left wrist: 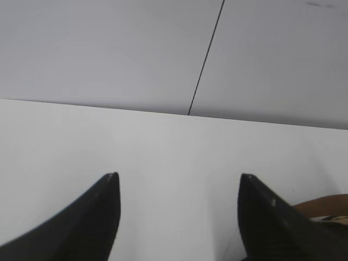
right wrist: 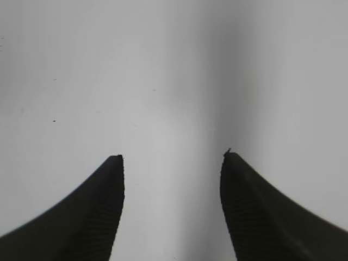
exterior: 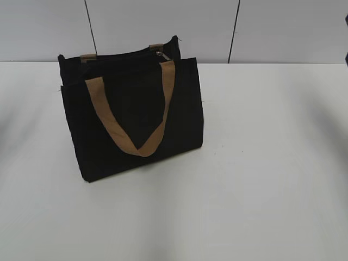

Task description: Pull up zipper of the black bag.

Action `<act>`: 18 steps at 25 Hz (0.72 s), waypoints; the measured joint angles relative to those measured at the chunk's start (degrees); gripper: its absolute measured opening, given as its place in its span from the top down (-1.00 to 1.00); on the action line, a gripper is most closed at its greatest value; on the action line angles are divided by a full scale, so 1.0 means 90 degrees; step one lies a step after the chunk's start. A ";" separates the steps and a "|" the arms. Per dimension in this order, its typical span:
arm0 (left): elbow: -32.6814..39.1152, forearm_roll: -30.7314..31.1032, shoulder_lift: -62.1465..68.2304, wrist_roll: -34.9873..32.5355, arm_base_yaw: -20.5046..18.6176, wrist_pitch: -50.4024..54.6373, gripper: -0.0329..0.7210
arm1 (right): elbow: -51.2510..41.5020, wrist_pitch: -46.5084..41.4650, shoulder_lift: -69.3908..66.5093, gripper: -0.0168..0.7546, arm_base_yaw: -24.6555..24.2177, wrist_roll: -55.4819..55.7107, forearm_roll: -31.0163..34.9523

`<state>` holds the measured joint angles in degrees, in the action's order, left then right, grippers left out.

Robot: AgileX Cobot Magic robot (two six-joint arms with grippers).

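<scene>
The black bag stands on the white table, left of the middle in the exterior view. A tan strap handle hangs down its front. The zipper runs along the top edge, with a small silver pull near the right end. Only the tips of my right gripper show in the exterior view, at the upper right edge. My left gripper is open and empty over bare table; a bit of tan strap shows at its right edge. My right gripper is open and empty over bare table.
A pale panelled wall with dark seams rises behind the table's far edge. The wall and table edge also show in the left wrist view.
</scene>
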<state>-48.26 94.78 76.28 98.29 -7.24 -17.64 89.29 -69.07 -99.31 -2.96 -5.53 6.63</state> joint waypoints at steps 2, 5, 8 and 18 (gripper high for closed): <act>0.0000 0.0043 0.0000 0.0000 0.0000 -0.0083 -0.43 | 0.0000 -0.0006 0.0000 -0.15 -0.0322 -0.0128 -0.0007; 0.0000 0.0129 0.0000 0.0000 0.0000 -0.0238 -0.44 | -0.0014 -0.0013 0.0006 -0.15 -0.0639 -0.0573 -0.0050; 0.0000 0.0201 0.0000 0.0000 0.0000 -0.0432 -0.44 | -0.0335 -0.0013 0.0251 -0.15 -0.0740 -0.0770 -0.0072; 0.0000 0.0554 0.0000 0.0039 0.0000 -0.0623 -0.44 | -0.3349 -0.0058 0.3306 -0.15 -0.0740 -0.0865 0.0363</act>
<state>-48.26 99.76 76.28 98.64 -7.24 -23.25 59.14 -69.59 -69.55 -9.63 -13.31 9.89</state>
